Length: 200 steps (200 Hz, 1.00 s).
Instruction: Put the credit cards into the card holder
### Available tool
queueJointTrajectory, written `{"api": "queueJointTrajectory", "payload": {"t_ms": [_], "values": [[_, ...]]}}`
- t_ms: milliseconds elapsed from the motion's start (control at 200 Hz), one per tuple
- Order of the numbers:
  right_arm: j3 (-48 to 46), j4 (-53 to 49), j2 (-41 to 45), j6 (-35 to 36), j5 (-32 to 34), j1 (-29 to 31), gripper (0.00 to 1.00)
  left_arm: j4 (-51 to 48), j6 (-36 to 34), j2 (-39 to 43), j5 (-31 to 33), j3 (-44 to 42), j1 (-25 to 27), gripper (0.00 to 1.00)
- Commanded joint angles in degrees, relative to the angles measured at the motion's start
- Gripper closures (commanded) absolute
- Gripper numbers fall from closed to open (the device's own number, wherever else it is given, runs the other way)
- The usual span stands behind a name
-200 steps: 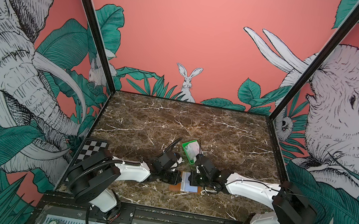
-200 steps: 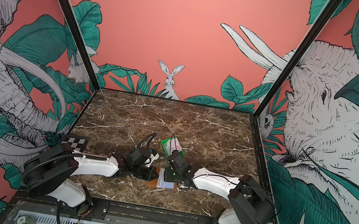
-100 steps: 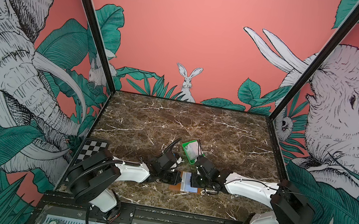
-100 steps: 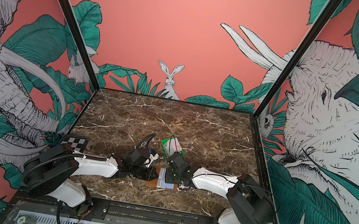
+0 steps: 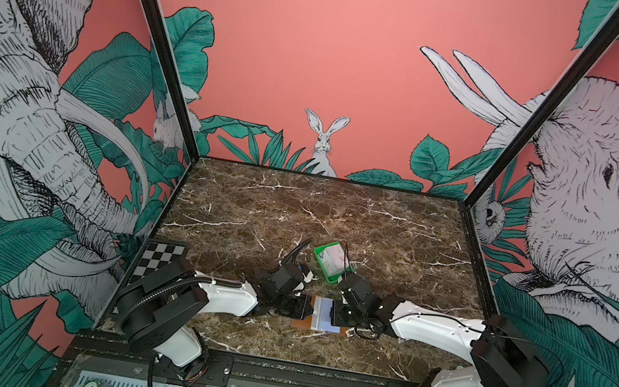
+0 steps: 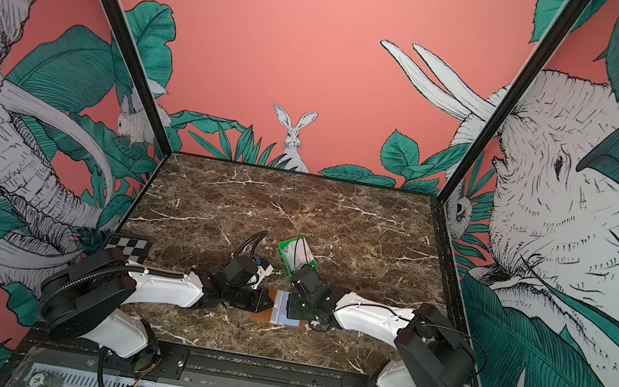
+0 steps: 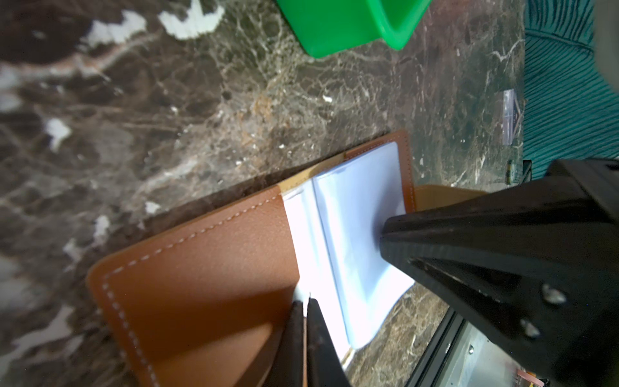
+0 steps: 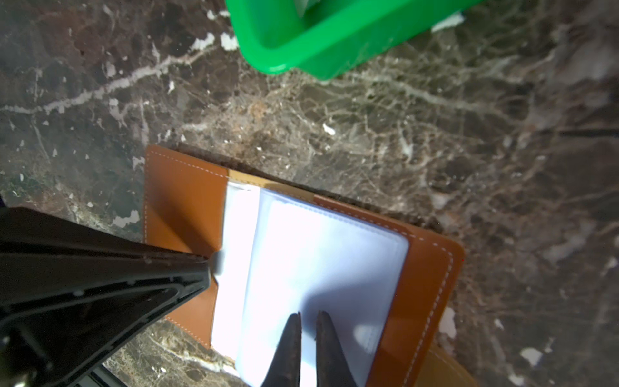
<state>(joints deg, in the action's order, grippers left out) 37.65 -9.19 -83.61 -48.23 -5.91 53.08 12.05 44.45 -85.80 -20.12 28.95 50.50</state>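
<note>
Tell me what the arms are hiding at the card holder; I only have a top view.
Observer: The card holder lies open, clear sleeves facing up.
Operator: Report the left gripper.
Observer: The left gripper is shut on a thin white sheet at the fold; card or sleeve, I cannot tell.
Operator: Now the right.
Observer: The right gripper is shut to a slit, tips at those sleeves, nothing visibly between them.
</note>
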Motion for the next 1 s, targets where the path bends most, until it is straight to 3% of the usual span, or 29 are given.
{"api": "queueJointTrajectory", "payload": {"t_ms": [0, 240, 550, 995], "values": [[-0.47, -0.96, 0.18, 0.09, 1.45, -0.19, 0.88, 0.78, 0.42, 0.89, 0.71, -1.27, 0.22, 0.91], [-1.09, 0.50, 4.35, 1.73, 0.31, -0.24, 0.87, 0.80, 0.49, 0.86, 1.13, -1.31, 0.23, 0.90], [-1.80, -1.33, 1.41, -0.90, 2.63, -0.17, 0.88, 0.75, 0.40, 0.68, 1.17, -1.28, 0.21, 0.90], [-1.88, 1.15, 3.60, 0.73, -0.06, -0.19, 0.87, 0.42, 0.49, 1.33, 1.73, -1.66, 0.21, 0.90]]}}
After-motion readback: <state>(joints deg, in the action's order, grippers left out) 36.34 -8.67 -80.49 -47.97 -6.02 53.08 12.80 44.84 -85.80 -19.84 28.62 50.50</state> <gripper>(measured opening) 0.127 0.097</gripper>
